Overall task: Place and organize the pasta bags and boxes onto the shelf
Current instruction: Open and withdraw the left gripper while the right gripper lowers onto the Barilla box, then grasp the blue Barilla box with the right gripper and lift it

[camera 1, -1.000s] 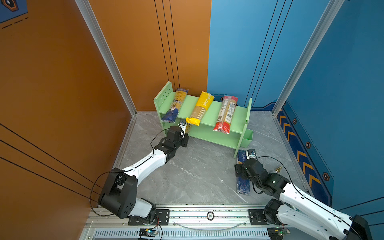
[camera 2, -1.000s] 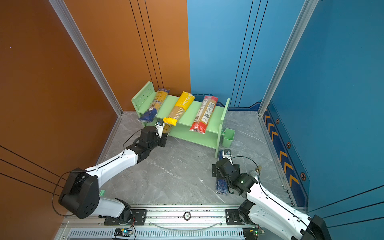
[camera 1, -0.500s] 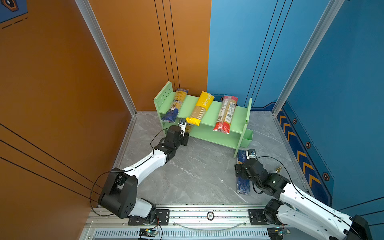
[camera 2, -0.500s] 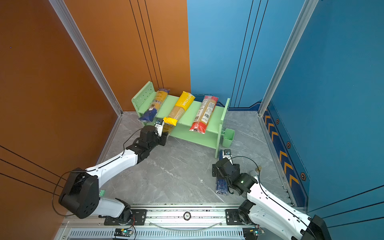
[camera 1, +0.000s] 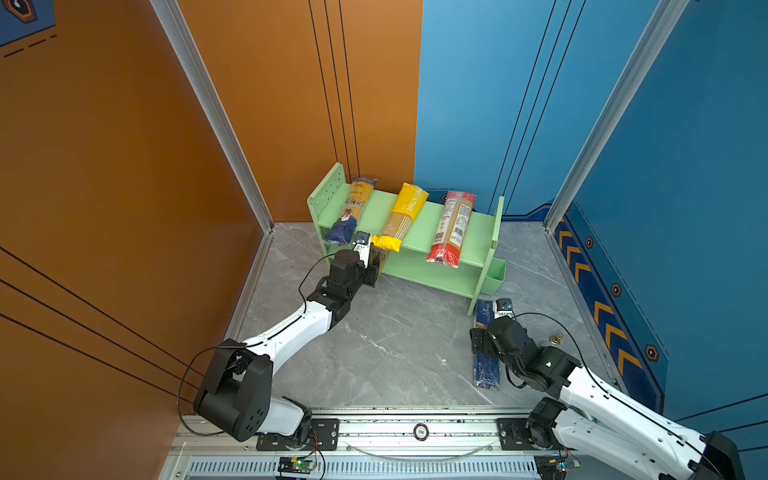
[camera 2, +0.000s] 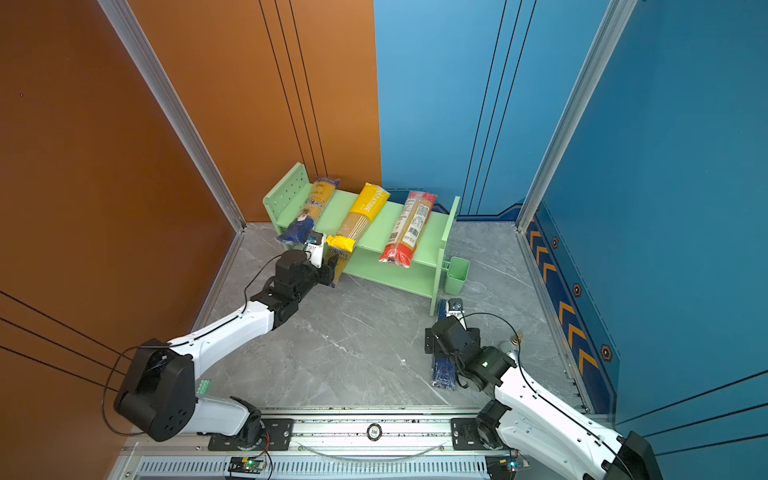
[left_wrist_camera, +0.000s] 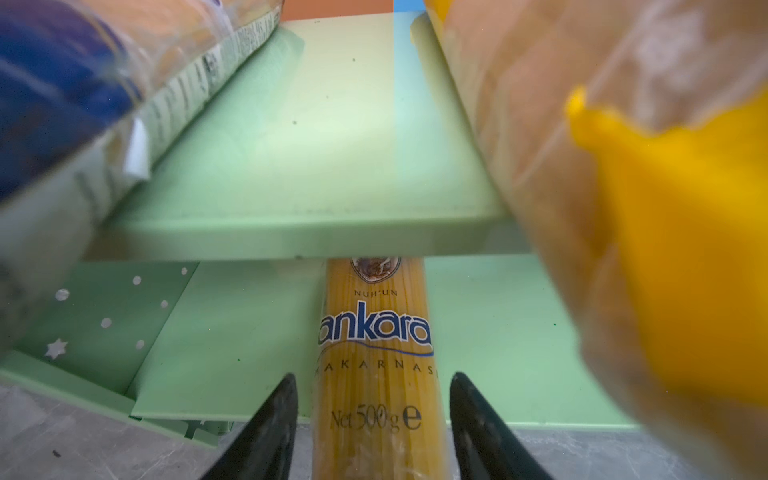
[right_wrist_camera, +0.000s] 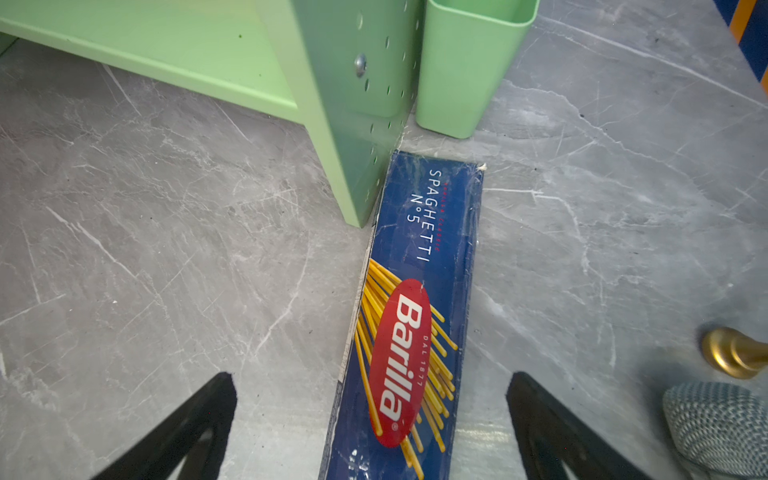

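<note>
Hardly anything has shifted in the top views since a second ago; the right arm sits where it was, and the left gripper has risen a little and tilted. The left gripper (left_wrist_camera: 372, 376) stands spread, a finger on each side of the Ankara pack (left_wrist_camera: 374, 332) with a gap on both. We judge this a release. The pack lies on the lower tier of the shelf (camera 1: 480, 239), its near end past the front edge.

Above lie a yellow-and-blue bag (camera 1: 351, 208), a yellow bag (camera 1: 401, 216) and a red-ended bag (camera 1: 451, 232).

The right gripper (right_wrist_camera: 372, 374) hangs wide apart astride the Barilla box (right_wrist_camera: 415, 291), which lies on the floor against the shelf's side panel. Next we should back the left arm out straight, then close on the box.
</note>
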Tool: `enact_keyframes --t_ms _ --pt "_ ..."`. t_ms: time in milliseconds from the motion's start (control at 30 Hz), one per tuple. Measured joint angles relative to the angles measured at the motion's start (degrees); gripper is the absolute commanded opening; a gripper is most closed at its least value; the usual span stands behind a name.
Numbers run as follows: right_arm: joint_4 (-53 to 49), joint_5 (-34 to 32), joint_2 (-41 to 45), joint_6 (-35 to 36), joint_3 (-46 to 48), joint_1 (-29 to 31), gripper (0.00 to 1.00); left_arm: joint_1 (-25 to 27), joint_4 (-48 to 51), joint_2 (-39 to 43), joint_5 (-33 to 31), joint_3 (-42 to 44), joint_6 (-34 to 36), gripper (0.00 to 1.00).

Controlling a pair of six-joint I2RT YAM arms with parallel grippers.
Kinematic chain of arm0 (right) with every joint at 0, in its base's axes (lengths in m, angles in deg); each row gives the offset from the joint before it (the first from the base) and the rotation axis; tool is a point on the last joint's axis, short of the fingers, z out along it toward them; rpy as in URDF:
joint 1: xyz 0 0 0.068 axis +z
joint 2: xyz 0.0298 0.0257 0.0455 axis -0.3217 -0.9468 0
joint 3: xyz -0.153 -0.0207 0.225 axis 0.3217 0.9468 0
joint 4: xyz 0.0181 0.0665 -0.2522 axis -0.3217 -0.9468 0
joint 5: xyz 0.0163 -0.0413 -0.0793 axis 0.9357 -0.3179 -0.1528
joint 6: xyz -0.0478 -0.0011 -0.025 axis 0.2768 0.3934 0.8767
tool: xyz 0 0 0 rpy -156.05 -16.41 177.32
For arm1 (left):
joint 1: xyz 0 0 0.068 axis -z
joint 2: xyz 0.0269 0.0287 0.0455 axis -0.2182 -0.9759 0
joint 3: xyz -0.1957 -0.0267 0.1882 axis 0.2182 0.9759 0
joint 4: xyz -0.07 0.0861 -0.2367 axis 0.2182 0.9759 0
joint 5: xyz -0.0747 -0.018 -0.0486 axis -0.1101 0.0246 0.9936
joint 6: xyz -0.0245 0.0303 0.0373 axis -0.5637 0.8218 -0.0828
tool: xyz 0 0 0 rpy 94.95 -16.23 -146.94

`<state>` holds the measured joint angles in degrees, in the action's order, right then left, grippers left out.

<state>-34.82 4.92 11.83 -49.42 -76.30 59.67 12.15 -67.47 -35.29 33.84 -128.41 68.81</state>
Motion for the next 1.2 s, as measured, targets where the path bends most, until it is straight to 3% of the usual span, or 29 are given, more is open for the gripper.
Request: enact_keyframes --t_ms 700,767,900,1200 --pt "-7.74 -1.64 -2.89 -12.59 0.0 0.0 1.0 3.8 -0.28 16.2 -1.03 17.38 -4.33 0.78" --pt "-7.61 -1.57 -4.09 -13.42 0.22 0.0 1.0 5.29 -0.17 18.49 -1.4 18.97 -5.33 0.68" --pt "-6.86 -0.48 -6.32 -14.78 2.27 0.0 1.0 9.38 1.33 21.53 -2.54 20.79 -6.34 0.64" --pt "0.02 2.86 -14.12 -17.44 5.16 1.27 0.99 17.86 3.96 23.67 -4.55 26.32 -10.32 0.72"
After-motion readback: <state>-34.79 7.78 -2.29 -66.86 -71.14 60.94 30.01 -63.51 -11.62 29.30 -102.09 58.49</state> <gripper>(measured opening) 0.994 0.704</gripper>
